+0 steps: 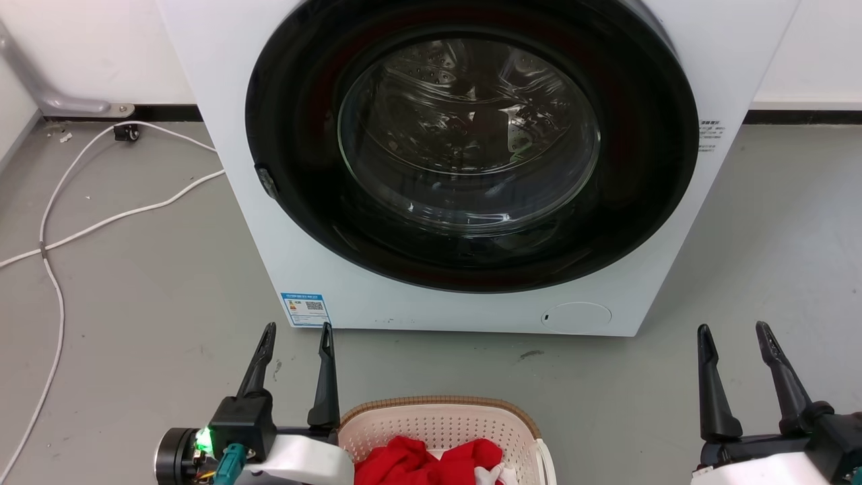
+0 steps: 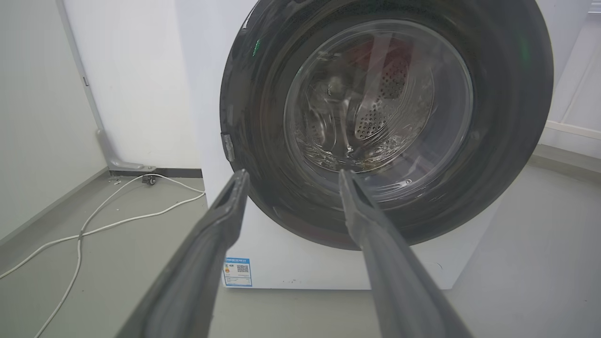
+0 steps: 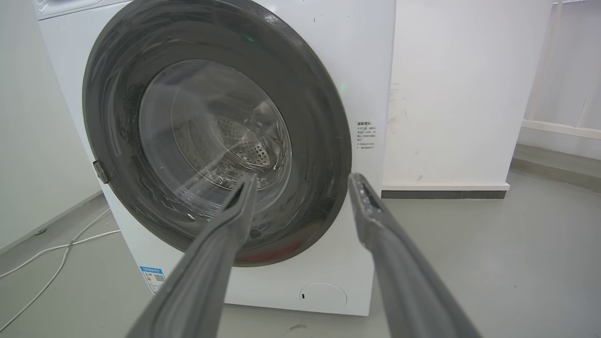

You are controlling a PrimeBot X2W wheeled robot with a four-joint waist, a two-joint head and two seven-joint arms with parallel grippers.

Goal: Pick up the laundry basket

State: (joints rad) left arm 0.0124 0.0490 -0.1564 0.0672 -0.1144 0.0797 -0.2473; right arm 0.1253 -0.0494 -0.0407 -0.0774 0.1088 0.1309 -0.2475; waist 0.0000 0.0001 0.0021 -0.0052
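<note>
- White metal washing machine (image 1: 471,155) with a round dark glass door stands at the far edge of the grey floor (image 1: 135,303), against the wall. Its door looks closed.
- Cream perforated plastic laundry basket (image 1: 438,421) with a brown woven-look rim sits at the floor's near edge, in front of the machine. The bottom of the head view cuts it off. Its far rim runs left to right, so its long axis probably lies across the robot's front, but with the near half out of frame I cannot be sure.
- Left gripper (image 1: 297,327) has its 2 long dark fingers spread with nothing between them. Its pale forearm is just beside the basket's left wall, and the tips reach past the far rim toward the machine.
- Right gripper (image 1: 733,327) is likewise spread and empty, well apart from the basket's right side, where a white plastic handle (image 1: 547,461) shows.
- The basket lies between the 2 arms, but below the fingertips and back toward the robot. The left arm is nearer. Both would likely need to draw back and turn inward to meet the sides, and the right has farther to travel.
- Crumpled red cloth (image 1: 417,465) lies inside the basket.
- Thin white cable (image 1: 101,215) trails over the floor's left part, well apart from the basket.
</note>
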